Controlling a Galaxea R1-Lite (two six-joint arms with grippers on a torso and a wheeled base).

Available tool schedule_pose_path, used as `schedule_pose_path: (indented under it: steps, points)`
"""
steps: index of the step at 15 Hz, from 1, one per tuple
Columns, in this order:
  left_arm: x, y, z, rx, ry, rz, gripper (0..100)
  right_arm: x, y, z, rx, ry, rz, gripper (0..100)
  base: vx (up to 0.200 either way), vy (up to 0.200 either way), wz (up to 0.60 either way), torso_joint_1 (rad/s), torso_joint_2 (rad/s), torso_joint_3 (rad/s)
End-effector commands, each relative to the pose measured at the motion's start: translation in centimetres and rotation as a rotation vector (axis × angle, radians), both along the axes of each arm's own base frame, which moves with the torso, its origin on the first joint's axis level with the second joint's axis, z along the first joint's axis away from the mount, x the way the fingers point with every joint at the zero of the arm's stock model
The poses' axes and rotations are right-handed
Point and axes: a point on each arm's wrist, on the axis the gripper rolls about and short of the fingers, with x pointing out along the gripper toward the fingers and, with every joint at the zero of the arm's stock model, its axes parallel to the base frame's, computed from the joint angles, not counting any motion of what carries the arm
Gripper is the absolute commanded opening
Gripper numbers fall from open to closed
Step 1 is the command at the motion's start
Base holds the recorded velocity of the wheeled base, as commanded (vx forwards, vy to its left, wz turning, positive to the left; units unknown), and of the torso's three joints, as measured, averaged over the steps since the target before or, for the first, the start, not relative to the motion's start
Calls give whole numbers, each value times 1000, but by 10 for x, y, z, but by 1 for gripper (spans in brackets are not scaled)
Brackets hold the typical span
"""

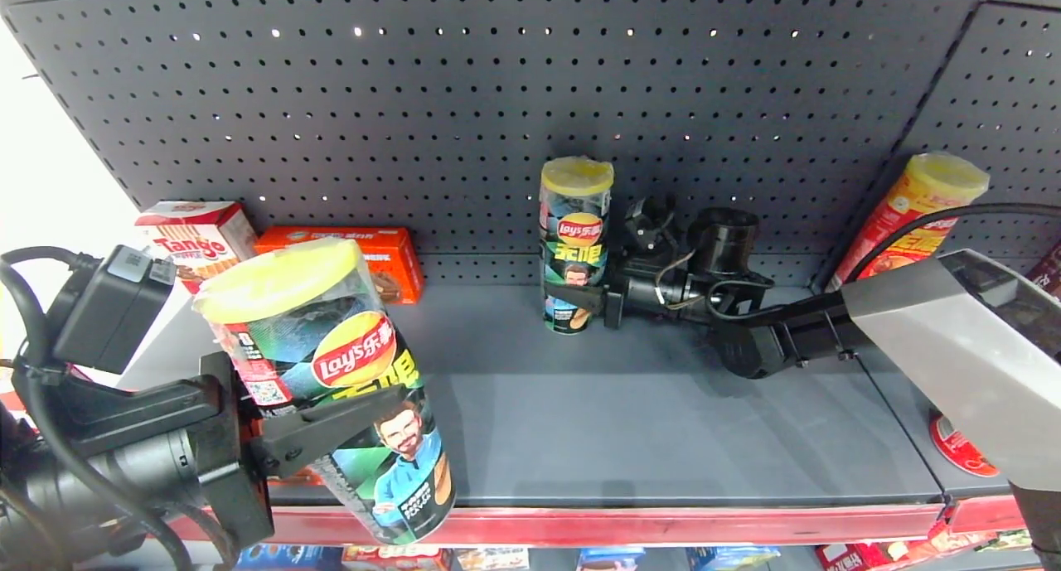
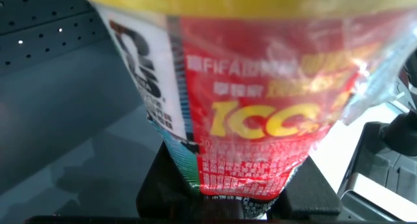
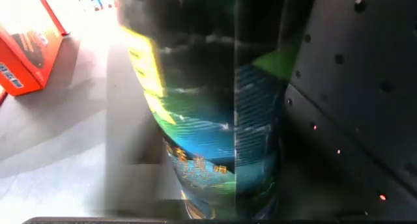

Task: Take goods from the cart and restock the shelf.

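- Shelf [image 1: 663, 422] of grey metal with a red front lip runs across the head view, backed by a dark pegboard [image 1: 497, 82].
- Left hand [image 1: 365, 426] sits at the shelf's front left corner, closed on the front chip can [image 1: 331, 339]. One black finger crosses the can's face, just under the logo.
- The front chip can has a yellow lid and a green and blue printed wrap. It is tilted, with the lid leaning toward the left. Its base hangs just past the red lip, so it is not resting on the shelf.
- In the left wrist view the same can shows its red panel, and grey shelf lies beyond it.
- Right hand [image 1: 572, 297] is stretched deep over the shelf and is closing on the back chip can [image 1: 576, 223] low on its body, with one finger lying across the front of the can.
- The back chip can stands upright on the shelf, close to the pegboard and a little right of centre. It has the same yellow lid and the same wrap.
- An orange box [image 1: 365, 252] lies flat against the pegboard, left of the back chip can and well apart from it.
- A red and white wafer box [image 1: 195, 239] stands just beside the orange box, on its left.
- A red chip can [image 1: 912, 215] with a yellow lid leans in the next bay, at the far right.
- The rounded end of a red can shows on that bay's deck, near the front.
- Packaged goods [image 1: 497, 558] show on the level below the red lip.
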Motion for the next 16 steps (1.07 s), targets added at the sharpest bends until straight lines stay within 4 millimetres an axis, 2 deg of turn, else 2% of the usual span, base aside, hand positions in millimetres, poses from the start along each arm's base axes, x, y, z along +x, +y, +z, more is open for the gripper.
schedule_pose_path:
  steps: [1,7,11,13,16]
  points:
    - [0,0,0,0,1,-1,0,1,0,-1,-1,2,-4,0,0,0,0,0,0,0]
    - [-1,1,-3,3,8,2,0,-6,-2,14,12,-26,-3,0,0,0,0,0,0,0]
    - [0,1,-1,0,1,2,0,-29,-13,49,35,-68,-21,0,0,0,0,0,0,0]
    - [0,0,-2,1,4,0,0,-56,-15,60,31,-55,-25,0,0,0,0,0,0,0]
    - [0,1,-2,1,3,2,0,-112,-22,63,13,-31,23,0,0,0,0,0,0,0]
